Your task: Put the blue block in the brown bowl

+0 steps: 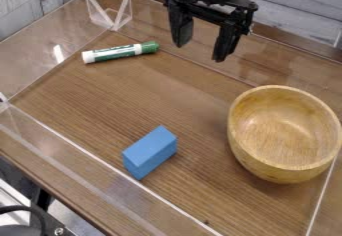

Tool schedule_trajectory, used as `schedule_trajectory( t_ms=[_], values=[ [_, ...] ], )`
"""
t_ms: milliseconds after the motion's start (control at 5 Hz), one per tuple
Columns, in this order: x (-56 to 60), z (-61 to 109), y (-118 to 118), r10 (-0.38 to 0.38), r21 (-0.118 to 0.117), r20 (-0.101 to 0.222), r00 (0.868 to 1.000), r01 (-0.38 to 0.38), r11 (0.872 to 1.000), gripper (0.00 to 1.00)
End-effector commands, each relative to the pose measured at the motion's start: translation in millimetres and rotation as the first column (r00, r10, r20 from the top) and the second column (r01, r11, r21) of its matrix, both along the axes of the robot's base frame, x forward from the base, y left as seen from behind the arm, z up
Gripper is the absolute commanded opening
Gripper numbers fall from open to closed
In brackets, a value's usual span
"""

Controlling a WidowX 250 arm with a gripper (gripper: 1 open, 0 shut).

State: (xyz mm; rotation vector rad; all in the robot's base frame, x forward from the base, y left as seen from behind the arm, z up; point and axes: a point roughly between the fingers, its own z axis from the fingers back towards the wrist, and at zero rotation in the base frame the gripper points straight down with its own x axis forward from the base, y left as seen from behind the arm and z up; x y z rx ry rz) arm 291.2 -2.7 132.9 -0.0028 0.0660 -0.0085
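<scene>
The blue block (pixel 150 151) lies flat on the wooden table, near the front and a little left of centre. To its right sits the brown bowl (pixel 285 132), upright, with nothing inside that I can see. My gripper (pixel 201 46) hangs above the far middle of the table, well behind both the block and the bowl. Its black fingers (pixel 178 32) point downward and stand wide apart, open, with nothing between them.
A white-and-green marker (pixel 119 52) lies at the back left. Low clear plastic walls (pixel 27 130) fence the table surface on all sides, and a folded clear piece (pixel 107 12) stands at the back. A white wall is behind.
</scene>
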Motion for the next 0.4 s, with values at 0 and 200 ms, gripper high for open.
schedule_trajectory(
  t_ms=[0, 200],
  values=[
    [-12.0, -5.1, -1.1, -0.01, 0.0, -0.004, 1.0, 0.01, 1.0, 1.0],
    [-38.4, -9.0, -3.1, -0.051, -0.001, 0.017, 0.999, 0.051, 0.999, 1.0]
  ],
)
